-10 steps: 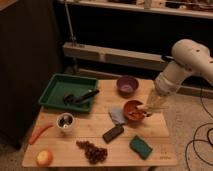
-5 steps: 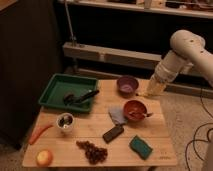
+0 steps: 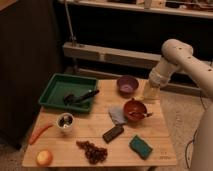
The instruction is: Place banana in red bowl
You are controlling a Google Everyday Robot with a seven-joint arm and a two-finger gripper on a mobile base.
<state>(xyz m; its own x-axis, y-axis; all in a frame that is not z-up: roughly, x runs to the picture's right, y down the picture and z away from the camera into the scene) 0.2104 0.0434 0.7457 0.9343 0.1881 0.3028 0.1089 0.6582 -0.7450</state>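
Note:
The red bowl [image 3: 134, 110] stands right of the middle of the wooden table [image 3: 90, 131]. A pale curved piece, which looks like the banana [image 3: 141, 115], lies inside the bowl and reaches over its right rim. My gripper [image 3: 150, 94] hangs from the white arm above the table's back right corner. It is to the right of and behind the red bowl, beside the purple bowl [image 3: 127, 85], and apart from both.
A green tray [image 3: 55, 93] with a black utensil [image 3: 81, 96] sits at the back left. A grey cloth [image 3: 117, 115], a dark bar [image 3: 113, 133], a green sponge [image 3: 141, 147], grapes [image 3: 92, 151], a small cup [image 3: 65, 121], a carrot [image 3: 39, 133] and a round yellow-orange fruit [image 3: 44, 157] lie on the table.
My gripper was over the red bowl. It has come down and moved back and to the right, away from the bowl. The pale piece stays in the bowl.

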